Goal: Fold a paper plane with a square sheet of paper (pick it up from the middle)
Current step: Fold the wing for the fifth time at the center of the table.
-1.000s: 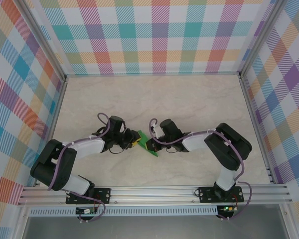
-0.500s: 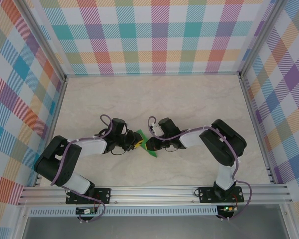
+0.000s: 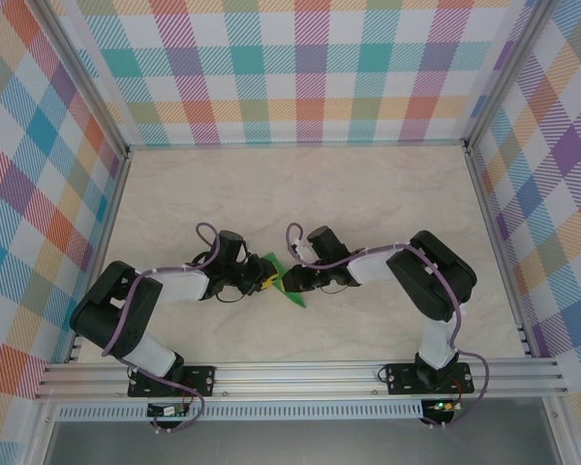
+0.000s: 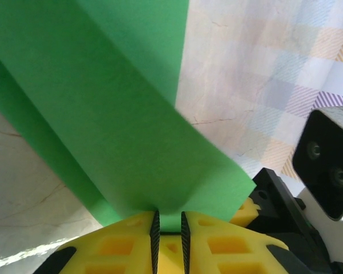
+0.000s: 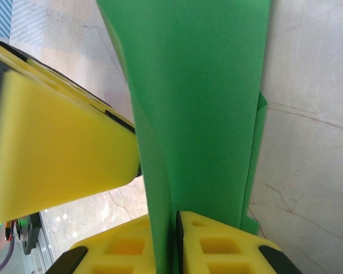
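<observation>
The square sheet of paper (image 3: pixel 290 293) is bright green and creased into a narrower strip, held off the table at the middle between both arms. My left gripper (image 3: pixel 264 279) meets it from the left. In the left wrist view the paper (image 4: pixel 120 114) arches over the yellow fingertips, and the narrow gap of the left gripper (image 4: pixel 168 214) is empty. My right gripper (image 3: pixel 287 281) meets it from the right. In the right wrist view its pads are slightly apart with the paper's (image 5: pixel 200 103) edge between them at the right gripper (image 5: pixel 174 216). A left finger (image 5: pixel 51 142) lies alongside.
The marble tabletop (image 3: pixel 300 194) spreads behind the grippers, walled by plaid panels (image 3: pixel 300 68) at the back and both sides. A metal rail (image 3: pixel 300 376) with both arm bases runs along the near edge. The right wrist's black housing (image 4: pixel 331 165) sits close to my left fingers.
Both grippers have stayed close together at the table's middle. The left arm's elbow has swung inward. The paper stays between them.
</observation>
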You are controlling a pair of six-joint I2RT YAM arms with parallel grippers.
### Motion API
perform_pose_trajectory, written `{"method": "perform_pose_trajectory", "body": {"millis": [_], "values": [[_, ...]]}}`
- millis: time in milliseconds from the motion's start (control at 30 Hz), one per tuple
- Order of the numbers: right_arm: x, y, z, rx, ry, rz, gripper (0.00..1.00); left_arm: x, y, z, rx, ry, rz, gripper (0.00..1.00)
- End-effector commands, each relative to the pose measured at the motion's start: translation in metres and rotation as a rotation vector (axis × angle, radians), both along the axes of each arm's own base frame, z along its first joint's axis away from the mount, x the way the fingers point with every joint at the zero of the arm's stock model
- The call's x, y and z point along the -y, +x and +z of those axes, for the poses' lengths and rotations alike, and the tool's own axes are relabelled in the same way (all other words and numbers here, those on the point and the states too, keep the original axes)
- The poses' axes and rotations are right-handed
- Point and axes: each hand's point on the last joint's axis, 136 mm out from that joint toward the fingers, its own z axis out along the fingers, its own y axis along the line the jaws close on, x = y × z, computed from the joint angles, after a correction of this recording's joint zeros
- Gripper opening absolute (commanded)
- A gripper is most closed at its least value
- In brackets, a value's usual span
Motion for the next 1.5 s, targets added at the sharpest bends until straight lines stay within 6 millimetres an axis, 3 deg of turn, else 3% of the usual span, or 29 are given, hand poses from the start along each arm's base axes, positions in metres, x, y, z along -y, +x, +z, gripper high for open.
{"method": "perform_pose_trajectory", "body": {"millis": [0,800,1000,1333,1467], "values": [[0.002,-0.002,-0.005,-0.022,-0.019,0.019,0.15,0.007,0.003,0.001,0.01,-0.014,-0.016,0.18],[0.005,-0.001,0.016,-0.006,-0.041,0.026,0.22,0.003,0.002,-0.007,-0.014,0.038,-0.02,0.15],[0.008,-0.005,0.006,-0.045,-0.057,0.018,0.15,0.004,0.003,-0.004,-0.007,0.034,-0.022,0.15],[0.022,-0.01,-0.02,-0.092,-0.167,0.003,0.11,0.007,0.003,0.001,0.005,0.012,-0.034,0.15],[0.026,-0.01,-0.02,-0.077,-0.188,0.012,0.11,0.007,0.003,-0.001,0.0,0.013,-0.036,0.15]]}}
